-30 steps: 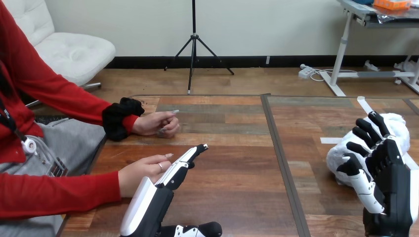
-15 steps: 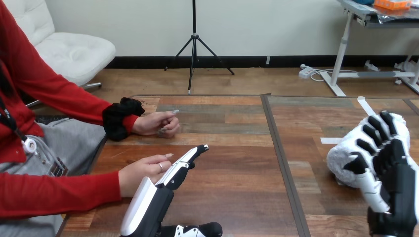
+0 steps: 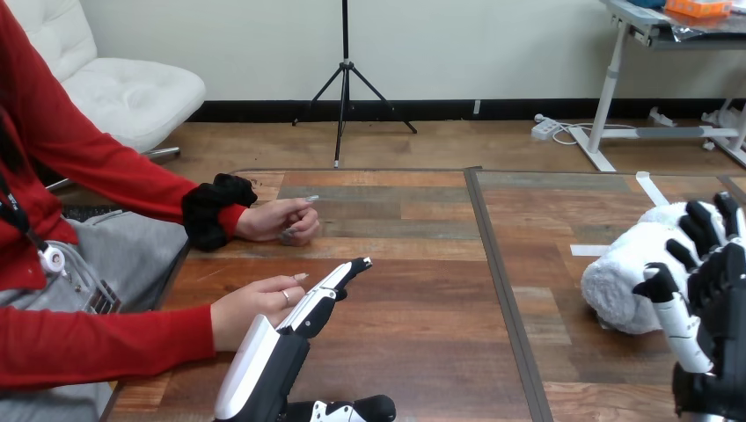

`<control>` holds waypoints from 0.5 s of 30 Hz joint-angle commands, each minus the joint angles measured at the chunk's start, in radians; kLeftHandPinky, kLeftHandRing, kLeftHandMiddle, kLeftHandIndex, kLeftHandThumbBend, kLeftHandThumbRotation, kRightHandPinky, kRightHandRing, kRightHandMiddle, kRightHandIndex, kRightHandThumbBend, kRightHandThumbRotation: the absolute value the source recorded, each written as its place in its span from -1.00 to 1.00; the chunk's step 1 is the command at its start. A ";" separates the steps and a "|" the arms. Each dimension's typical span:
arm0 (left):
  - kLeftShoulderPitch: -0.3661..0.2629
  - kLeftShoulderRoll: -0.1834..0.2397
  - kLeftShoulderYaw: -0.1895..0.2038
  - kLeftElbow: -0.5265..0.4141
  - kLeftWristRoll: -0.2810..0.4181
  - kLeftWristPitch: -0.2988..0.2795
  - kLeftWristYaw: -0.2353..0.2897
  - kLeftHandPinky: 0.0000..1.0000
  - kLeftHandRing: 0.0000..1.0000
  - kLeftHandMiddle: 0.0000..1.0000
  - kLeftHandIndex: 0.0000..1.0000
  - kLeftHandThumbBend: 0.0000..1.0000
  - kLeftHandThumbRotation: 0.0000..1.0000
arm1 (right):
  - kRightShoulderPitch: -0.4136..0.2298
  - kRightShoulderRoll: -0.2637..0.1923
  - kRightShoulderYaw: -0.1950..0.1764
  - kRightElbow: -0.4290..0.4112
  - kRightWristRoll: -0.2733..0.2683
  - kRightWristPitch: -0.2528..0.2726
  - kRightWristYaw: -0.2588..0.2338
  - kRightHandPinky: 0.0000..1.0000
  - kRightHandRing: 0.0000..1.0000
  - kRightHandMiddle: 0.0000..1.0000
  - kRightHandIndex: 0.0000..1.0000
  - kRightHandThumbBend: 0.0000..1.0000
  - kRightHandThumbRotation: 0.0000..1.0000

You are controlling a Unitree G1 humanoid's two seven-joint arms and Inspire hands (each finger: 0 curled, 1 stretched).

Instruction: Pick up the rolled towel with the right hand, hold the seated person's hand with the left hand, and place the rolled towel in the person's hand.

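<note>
Single head view, taken from the robot's head, facing forward and down across the wooden table (image 3: pixel 422 220), near enough that the tabletop spans the frame's lower half.

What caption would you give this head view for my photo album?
Left hand lies straight-fingered beside the person's lower hand; open right hand flanks the white rolled towel on the table.

No legible text, label or number appears on the rolled towel (image 3: pixel 620 272) or the table (image 3: pixel 422 299). The white tape strips (image 3: pixel 653 188) are blank.
</note>
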 commanded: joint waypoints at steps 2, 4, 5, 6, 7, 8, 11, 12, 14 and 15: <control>-0.049 -0.006 0.009 -0.007 -0.014 -0.006 0.005 0.68 0.82 0.84 0.82 1.00 0.69 | -0.085 -0.027 -0.016 0.022 -0.024 -0.026 -0.027 0.73 0.84 0.85 0.95 1.00 0.30; -0.049 -0.006 0.009 -0.007 -0.015 -0.006 0.004 0.68 0.82 0.84 0.82 1.00 0.68 | -0.088 -0.029 -0.018 0.027 -0.025 -0.025 -0.030 0.75 0.85 0.85 0.95 1.00 0.31; -0.049 -0.006 0.009 -0.007 -0.015 -0.006 0.003 0.68 0.82 0.84 0.82 1.00 0.68 | -0.091 -0.031 -0.019 0.032 -0.022 -0.027 -0.028 0.75 0.85 0.85 0.96 1.00 0.31; -0.049 -0.006 0.009 -0.007 -0.016 -0.006 0.003 0.68 0.82 0.84 0.82 1.00 0.68 | -0.093 -0.033 -0.020 0.036 -0.020 -0.029 -0.026 0.77 0.86 0.85 0.96 1.00 0.31; -0.049 -0.006 0.009 -0.007 -0.016 -0.007 0.003 0.68 0.82 0.84 0.82 1.00 0.68 | -0.094 -0.034 -0.020 0.039 -0.018 -0.030 -0.024 0.78 0.87 0.85 0.96 1.00 0.30; -0.050 -0.006 0.010 -0.006 -0.017 -0.008 0.004 0.68 0.82 0.84 0.82 1.00 0.68 | -0.098 -0.038 -0.022 0.046 -0.020 -0.032 -0.026 0.79 0.87 0.85 0.96 1.00 0.30; -0.050 -0.006 0.010 -0.004 -0.015 -0.010 0.007 0.68 0.82 0.84 0.82 1.00 0.68 | -0.105 -0.047 -0.026 0.060 -0.024 -0.032 -0.032 0.86 0.89 0.86 0.96 1.00 0.29; -0.050 -0.005 0.011 -0.005 -0.013 -0.009 0.009 0.68 0.82 0.83 0.82 1.00 0.68 | -0.107 -0.049 -0.027 0.064 -0.023 -0.031 -0.033 0.87 0.90 0.87 0.96 1.00 0.29; -0.051 -0.004 0.011 -0.005 -0.010 -0.008 0.011 0.67 0.82 0.83 0.81 1.00 0.68 | -0.113 -0.055 -0.029 0.076 -0.029 -0.026 -0.043 0.90 0.91 0.87 0.97 1.00 0.29; -0.051 -0.003 0.011 -0.005 -0.009 -0.008 0.011 0.67 0.82 0.83 0.82 1.00 0.68 | -0.115 -0.059 -0.030 0.082 -0.034 -0.024 -0.050 0.90 0.91 0.88 0.97 1.00 0.29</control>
